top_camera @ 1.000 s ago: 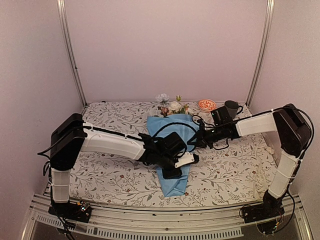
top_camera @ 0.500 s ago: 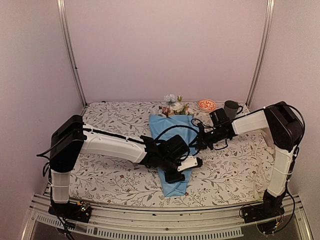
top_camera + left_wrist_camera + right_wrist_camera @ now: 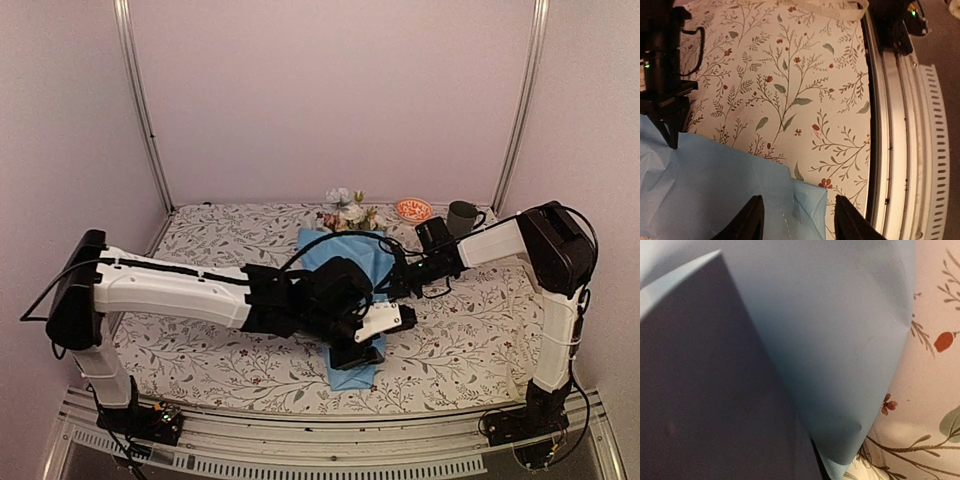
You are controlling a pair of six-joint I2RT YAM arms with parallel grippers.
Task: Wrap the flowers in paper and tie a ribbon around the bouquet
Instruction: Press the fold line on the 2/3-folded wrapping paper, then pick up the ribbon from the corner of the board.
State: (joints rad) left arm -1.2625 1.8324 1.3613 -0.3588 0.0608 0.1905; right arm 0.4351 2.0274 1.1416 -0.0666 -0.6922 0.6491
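Left gripper (image 3: 800, 200) is hanging half open over the near corner of the paper (image 3: 335, 250), its two fingers straddling the light blue sheet without closing on it. Across from it, the right gripper (image 3: 388, 288) is sitting fully closed at the sheet's right edge, where the paper is curling up and showing its navy underside; whether it is pinching that edge, I cannot tell. Flowers (image 3: 345, 214) are poking out of the far end, over the leaf-printed tablecloth (image 3: 200, 240).
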